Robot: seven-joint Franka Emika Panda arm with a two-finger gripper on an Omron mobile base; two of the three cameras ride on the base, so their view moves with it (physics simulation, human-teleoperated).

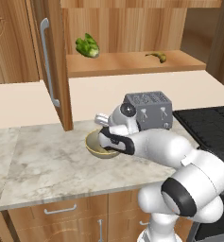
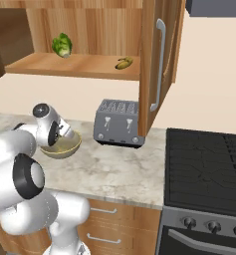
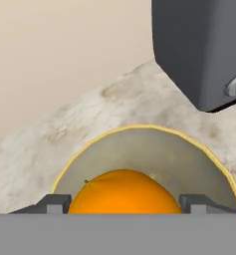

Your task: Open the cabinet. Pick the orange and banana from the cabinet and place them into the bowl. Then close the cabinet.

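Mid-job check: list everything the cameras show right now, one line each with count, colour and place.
cabinet: one, brown wood, doors open, above counter
banana: one, yellow-brown, cabinet shelf, stove side
leafy vegetable: one, green, cabinet shelf, other end
bowl: one, olive-tan, on counter beside toaster
orange: one, bright orange, in bowl, between the claw's tips
toaster: one, grey, on counter
counter: one, marbled beige
stove: one, black, beside counter
low cabinets: brown wood, under counter
claw: one, dark tips, open, over bowl
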